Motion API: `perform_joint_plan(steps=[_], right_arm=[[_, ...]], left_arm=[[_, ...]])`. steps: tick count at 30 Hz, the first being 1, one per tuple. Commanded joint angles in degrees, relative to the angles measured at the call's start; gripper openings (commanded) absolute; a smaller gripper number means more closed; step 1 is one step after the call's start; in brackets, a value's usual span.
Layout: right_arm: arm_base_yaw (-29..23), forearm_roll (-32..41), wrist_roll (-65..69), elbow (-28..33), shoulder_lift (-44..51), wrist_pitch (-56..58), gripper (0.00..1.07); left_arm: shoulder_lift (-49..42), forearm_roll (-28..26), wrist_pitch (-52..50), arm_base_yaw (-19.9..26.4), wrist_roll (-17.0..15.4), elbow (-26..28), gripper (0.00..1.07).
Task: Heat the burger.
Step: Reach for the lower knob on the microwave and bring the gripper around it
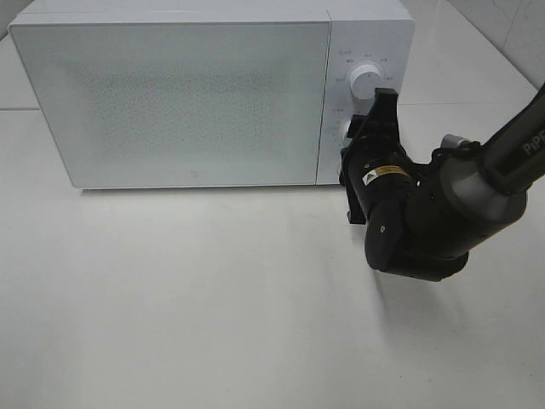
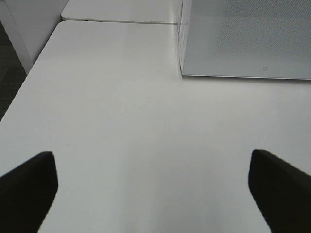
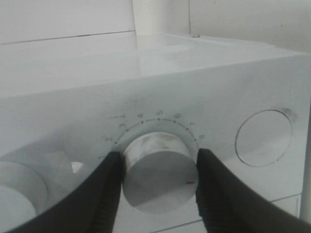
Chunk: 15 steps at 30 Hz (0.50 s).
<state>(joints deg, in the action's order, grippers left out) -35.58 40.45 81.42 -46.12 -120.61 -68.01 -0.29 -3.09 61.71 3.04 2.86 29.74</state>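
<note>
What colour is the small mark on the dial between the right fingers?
Red, on a white dial; the right wrist view shows it best.

1 microwave (image 1: 196,94) sits on 1 counter (image 1: 213,324). Its panel carries 1 upper knob (image 1: 364,81), 1 lower knob (image 3: 154,189) and 1 round button (image 3: 264,138). 2 tools show: the left tool (image 2: 151,160) and the right tool (image 3: 159,162).

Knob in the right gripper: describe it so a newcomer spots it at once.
Find the white microwave; its control strip is at the right end. Two round knobs sit there, one above the other. It is the lower knob, ringed by printed numbers and gripped on both sides by the right gripper; the upper knob stands free.
</note>
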Motion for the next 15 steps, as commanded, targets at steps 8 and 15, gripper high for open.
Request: perform_joint_plan(steps=[8,15], right_arm=[[-1.15,-14.67,7.91,-2.41,1.09,-2.86,0.01],[-1.15,-14.38,7.68,-2.41,1.09,-3.09,0.02]], left_arm=[[-0.97,-0.4,-0.52,-0.11,-0.34,-0.17,1.0],[-0.97,-0.4,-0.52,-0.11,-0.34,-0.17,1.0]])
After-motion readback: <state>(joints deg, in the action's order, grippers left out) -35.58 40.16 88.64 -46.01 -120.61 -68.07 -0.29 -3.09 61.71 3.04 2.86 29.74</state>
